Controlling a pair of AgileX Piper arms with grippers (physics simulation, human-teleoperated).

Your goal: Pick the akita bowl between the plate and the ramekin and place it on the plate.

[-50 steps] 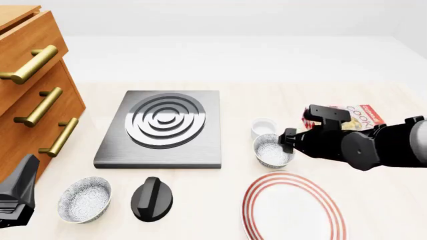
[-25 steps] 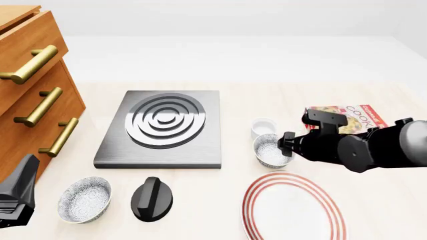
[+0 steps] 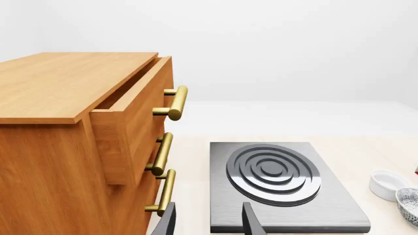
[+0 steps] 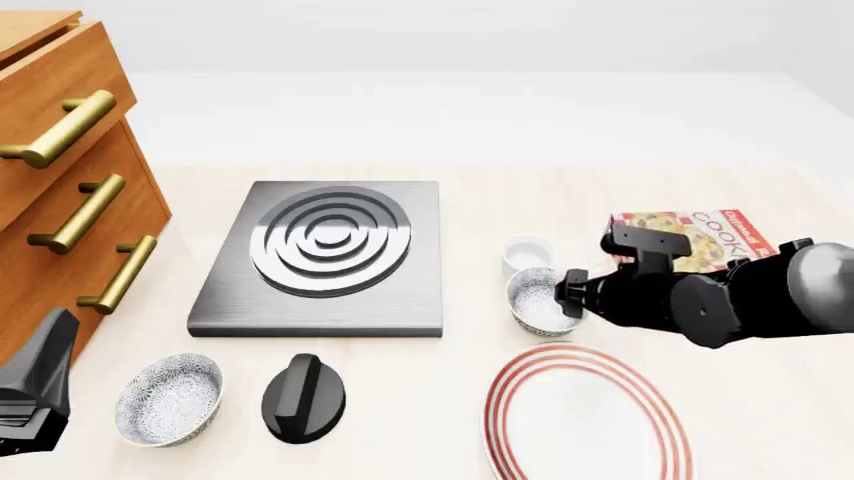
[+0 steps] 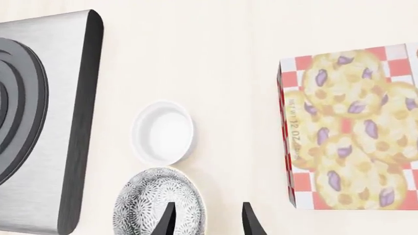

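The speckled akita bowl (image 4: 538, 303) sits between the small white ramekin (image 4: 529, 254) and the red-ringed plate (image 4: 501, 405). My right gripper (image 4: 573, 291) hangs low at the bowl's right rim. In the right wrist view its gripper (image 5: 207, 223) is open, with one finger over the inside of the bowl (image 5: 155, 203) and the other outside the rim. The ramekin (image 5: 163, 132) lies just beyond. My left gripper (image 3: 209, 225) is open and holds nothing, at the table's front left (image 4: 34, 390).
A second speckled bowl (image 4: 168, 398) and a black knob (image 4: 304, 398) lie at the front left. The grey burner slab (image 4: 320, 255) is in the middle, a wooden drawer cabinet (image 4: 60, 190) at the left, and a cookie box (image 4: 701, 233) behind the right arm.
The right arm has sunk a little and edged left, bringing its fingers down around the bowl's right rim. The bowl and the left arm have not moved.
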